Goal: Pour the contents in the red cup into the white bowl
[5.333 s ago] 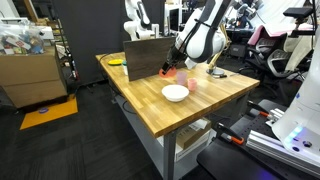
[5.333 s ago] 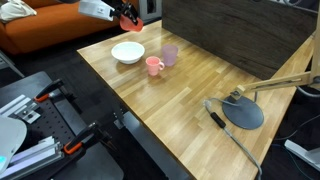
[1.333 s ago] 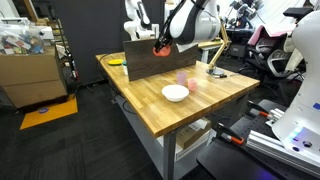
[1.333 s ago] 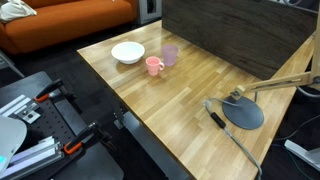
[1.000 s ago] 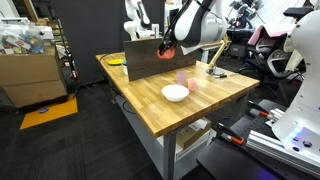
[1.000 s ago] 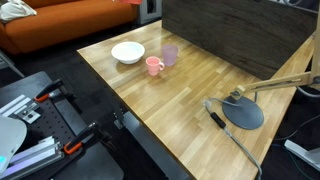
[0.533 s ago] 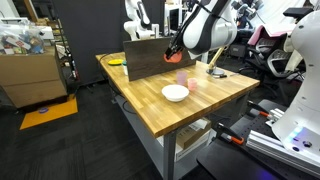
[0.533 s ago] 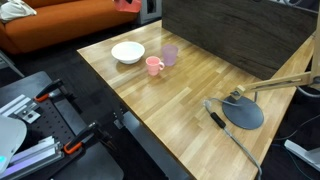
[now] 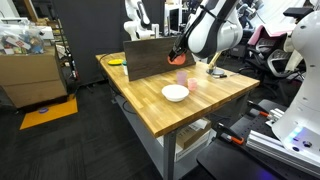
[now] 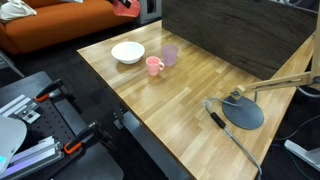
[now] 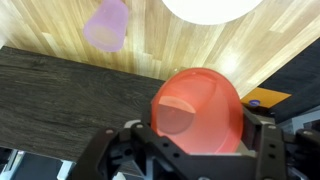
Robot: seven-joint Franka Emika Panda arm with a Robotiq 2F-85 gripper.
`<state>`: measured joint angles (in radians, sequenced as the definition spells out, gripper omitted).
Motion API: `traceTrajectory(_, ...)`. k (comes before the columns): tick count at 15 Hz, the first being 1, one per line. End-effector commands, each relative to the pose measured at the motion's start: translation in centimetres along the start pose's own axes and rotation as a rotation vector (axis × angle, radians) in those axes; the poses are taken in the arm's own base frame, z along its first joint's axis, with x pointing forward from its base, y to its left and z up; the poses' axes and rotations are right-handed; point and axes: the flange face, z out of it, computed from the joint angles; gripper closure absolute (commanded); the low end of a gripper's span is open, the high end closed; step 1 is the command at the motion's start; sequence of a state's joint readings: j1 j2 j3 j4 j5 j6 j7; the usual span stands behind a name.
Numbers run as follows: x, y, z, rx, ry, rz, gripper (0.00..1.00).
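Robot arm carries the cup toward the pour. The gripper (image 11: 206,132) has its jaws drawn in against both sides of the red cup (image 11: 197,100). It holds the cup in the air above the wooden table (image 9: 150,105), up and back from the white bowl (image 9: 175,93), over the edge of the dark board (image 9: 145,55) behind the bowl. In the wrist view the bowl (image 11: 210,8) shows only as a pale arc at the top edge, with a lilac cup (image 11: 107,24) near it. In an exterior view a pink cup (image 10: 154,66) also sits just beside the bowl (image 10: 127,52). Whether anything lies inside the red cup cannot be told from these views.

The step in hand appears to be the carry to the bowl, and no pouring is evident at this height. The next move calls for bringing the cup's mouth lower and over the middle of the bowl, clear of the two neighbouring cups. The cup then needs a slow tip so the contents fall inside the rim.

About five seconds ago the cup hung somewhat lower than now, behind the bowl. A second ago it was raised high over the board, farther from the bowl — now it has come down and nearer again. The bowl and both table cups have not moved.
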<state>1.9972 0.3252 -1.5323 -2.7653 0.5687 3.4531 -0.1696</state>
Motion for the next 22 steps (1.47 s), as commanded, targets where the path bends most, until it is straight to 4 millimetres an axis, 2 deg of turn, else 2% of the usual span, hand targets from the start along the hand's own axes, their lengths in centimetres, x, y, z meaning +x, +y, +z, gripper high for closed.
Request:
traceTrajectory(1,0.0,0.0,0.0,0.000,0.000,0.000,0.20)
traceTrajectory(2,0.0,0.0,0.0,0.000,0.000,0.001,0.20)
traceTrajectory(3,0.0,0.1,0.1,-0.007,-0.001,-0.006,0.45)
traceTrajectory(10,0.7,0.7,0.7,-0.018,0.004,-0.019,0.45)
traceTrajectory(17,0.4,-0.2,1.4,0.002,-0.012,-0.060,0.45)
traceTrajectory(22,1.0,0.0,2.3,-0.006,-0.009,-0.092,0.45)
